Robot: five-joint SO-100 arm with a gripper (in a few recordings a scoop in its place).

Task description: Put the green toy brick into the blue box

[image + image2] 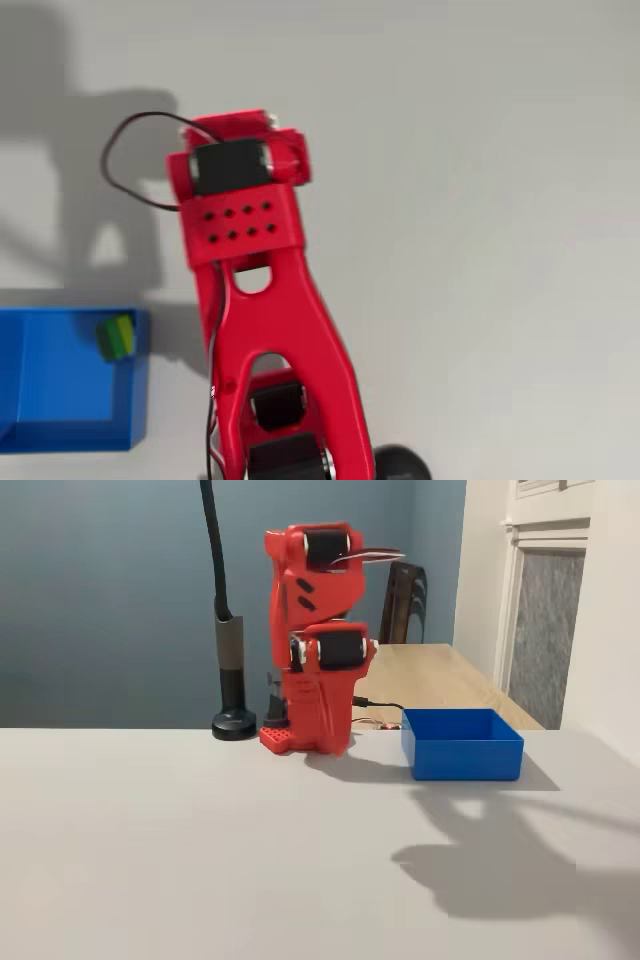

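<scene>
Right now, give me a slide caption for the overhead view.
Green toy brick lies inside the blue box near its corner, beside the outstretched red arm.

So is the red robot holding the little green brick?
No. The green toy brick lies inside the blue box, by its wall in the overhead view. Whether the outstretched red arm holds anything else cannot be told.

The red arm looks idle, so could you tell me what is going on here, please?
The brick is not being handled right now. The red arm is stretched out over the table, away from the blue box. In the overhead view the green toy brick lies inside the box by a corner, so the placing looks done. I cannot tell the gripper's state.
</scene>
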